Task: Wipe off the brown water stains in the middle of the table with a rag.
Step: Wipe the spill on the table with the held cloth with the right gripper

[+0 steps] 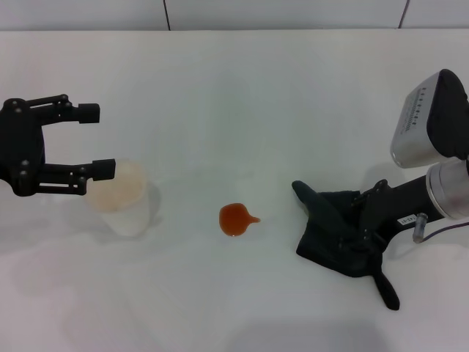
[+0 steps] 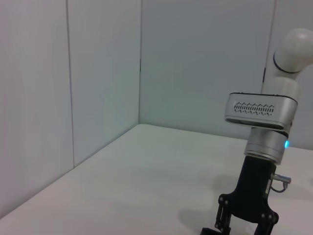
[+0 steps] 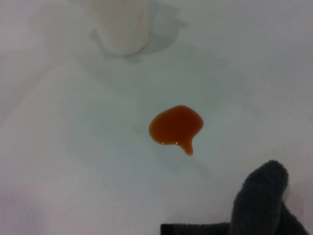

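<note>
The brown water stain (image 1: 236, 218) is a small orange-brown blot with a short tail, near the middle of the white table (image 1: 242, 95). It shows close up in the right wrist view (image 3: 176, 126). The dark rag (image 1: 330, 235) lies crumpled on the table to the stain's right, with a narrow corner trailing toward the front edge; one fold of it (image 3: 259, 196) shows in the right wrist view. My right gripper (image 1: 368, 220) is down on the rag, black against black. My left gripper (image 1: 95, 141) hangs open at the far left, holding nothing.
A white cup (image 1: 126, 199) with a faint tan tint stands left of the stain, just beside the left gripper, and it also shows in the right wrist view (image 3: 124, 24). A wall runs behind the table. The left wrist view shows the right arm (image 2: 261, 147) across the table.
</note>
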`<state>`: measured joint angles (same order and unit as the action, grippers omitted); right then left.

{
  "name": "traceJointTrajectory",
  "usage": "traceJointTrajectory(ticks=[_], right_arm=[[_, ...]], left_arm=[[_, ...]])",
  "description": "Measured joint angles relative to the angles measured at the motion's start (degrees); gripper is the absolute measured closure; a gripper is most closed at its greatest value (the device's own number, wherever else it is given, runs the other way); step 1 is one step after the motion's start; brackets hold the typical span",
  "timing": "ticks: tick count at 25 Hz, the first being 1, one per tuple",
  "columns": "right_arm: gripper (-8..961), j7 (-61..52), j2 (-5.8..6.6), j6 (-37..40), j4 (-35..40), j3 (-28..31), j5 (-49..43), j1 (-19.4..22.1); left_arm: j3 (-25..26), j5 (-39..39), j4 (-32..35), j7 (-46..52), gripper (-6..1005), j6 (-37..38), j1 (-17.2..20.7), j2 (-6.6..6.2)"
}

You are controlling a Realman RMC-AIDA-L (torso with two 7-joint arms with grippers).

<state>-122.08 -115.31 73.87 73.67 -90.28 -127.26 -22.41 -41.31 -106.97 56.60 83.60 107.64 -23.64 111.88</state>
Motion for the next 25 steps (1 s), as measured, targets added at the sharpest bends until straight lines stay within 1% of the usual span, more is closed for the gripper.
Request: traceJointTrajectory(ticks=[2, 5, 10, 16, 25], right_arm=[[241, 0.0, 0.0, 0.0, -0.02, 0.16, 0.18, 0.0], [482, 0.0, 0.0, -0.07, -0.02, 0.28, 0.96, 0.0], [718, 0.0, 0.0, -0.4, -0.02, 0.14, 1.49, 0.0], [851, 0.0, 0.0, -0.51, -0.02, -0.13, 1.61, 0.06], [859, 0.43, 0.0, -0.14, 0.06, -0.75, 3.85, 0.03]], left_arm=[[0.0, 0.02, 0.0, -0.01, 107, 0.03, 0.0, 0.0], [0.0, 0.08, 0.0, -0.04, 107, 0.09, 0.0, 0.03], [0.0, 0.1, 0.0, -0.11, 107, 0.11, 0.14, 0.09], [0.13, 0.1, 0.0, -0.13, 106, 0.15, 0.25, 0.09], [0.2, 0.1, 0.0, -0.41, 106, 0.2, 0.42, 0.15]])
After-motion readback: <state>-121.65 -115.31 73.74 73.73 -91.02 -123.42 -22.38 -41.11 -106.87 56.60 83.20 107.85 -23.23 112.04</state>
